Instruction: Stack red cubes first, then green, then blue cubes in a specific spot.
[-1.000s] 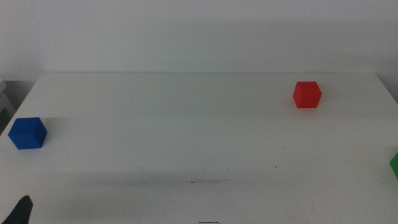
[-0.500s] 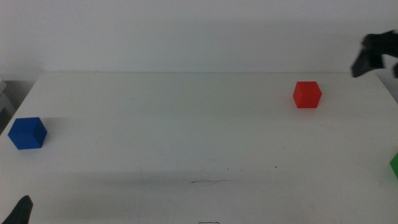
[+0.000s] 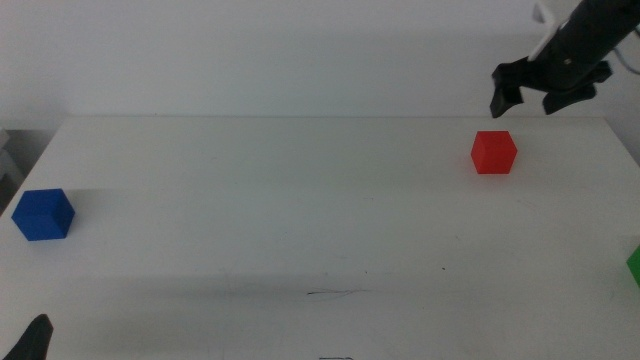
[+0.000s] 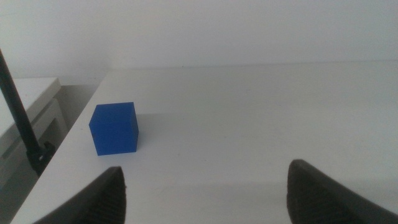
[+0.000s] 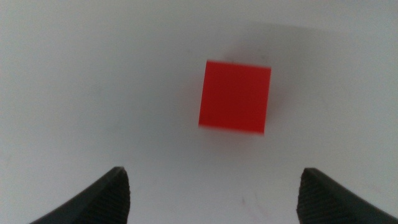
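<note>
Currently, middle view: right gripper hovers just behind the red cube, jaws apart; blue cube far left, green cube at right edge, scribbled mark front centre. Left wrist: left gripper waits, spread wide. Right wrist: cube sits nearly square to the jaws, no long axis; centre over it, descend straight, close on opposite flat faces.

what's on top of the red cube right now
Nothing rests on the red cube; its top face is bare. The right gripper hangs above and behind it with jaws open, not touching. The left gripper waits near the blue cube.
</note>
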`<control>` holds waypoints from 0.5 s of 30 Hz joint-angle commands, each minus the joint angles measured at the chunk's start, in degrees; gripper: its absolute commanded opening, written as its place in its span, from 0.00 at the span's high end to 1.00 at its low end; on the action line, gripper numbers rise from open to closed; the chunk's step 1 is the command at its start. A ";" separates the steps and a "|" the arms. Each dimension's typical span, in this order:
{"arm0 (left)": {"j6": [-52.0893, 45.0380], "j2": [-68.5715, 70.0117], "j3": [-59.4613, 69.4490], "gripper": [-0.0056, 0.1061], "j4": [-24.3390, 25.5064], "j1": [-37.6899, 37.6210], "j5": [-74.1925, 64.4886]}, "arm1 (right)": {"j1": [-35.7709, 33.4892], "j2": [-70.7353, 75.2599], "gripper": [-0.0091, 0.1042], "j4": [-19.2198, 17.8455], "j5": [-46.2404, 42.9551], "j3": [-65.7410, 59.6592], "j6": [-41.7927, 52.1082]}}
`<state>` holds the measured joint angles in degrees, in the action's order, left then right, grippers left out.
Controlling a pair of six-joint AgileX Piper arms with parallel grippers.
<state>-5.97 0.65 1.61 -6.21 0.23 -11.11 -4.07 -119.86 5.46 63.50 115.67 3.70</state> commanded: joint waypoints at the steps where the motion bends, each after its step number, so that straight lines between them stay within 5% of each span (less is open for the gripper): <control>1: 0.35 1.45 -0.04 0.18 -0.40 -0.45 4.96 | 0.08 0.07 0.12 -0.44 -1.55 5.44 0.49; 15: 0.29 1.45 -0.04 0.18 -0.40 -0.45 4.96 | 0.28 -15.40 0.13 -2.57 -2.02 18.82 -0.11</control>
<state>-6.00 0.65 1.61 -6.21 0.23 -11.11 -4.07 -138.80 4.41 63.37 132.23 3.59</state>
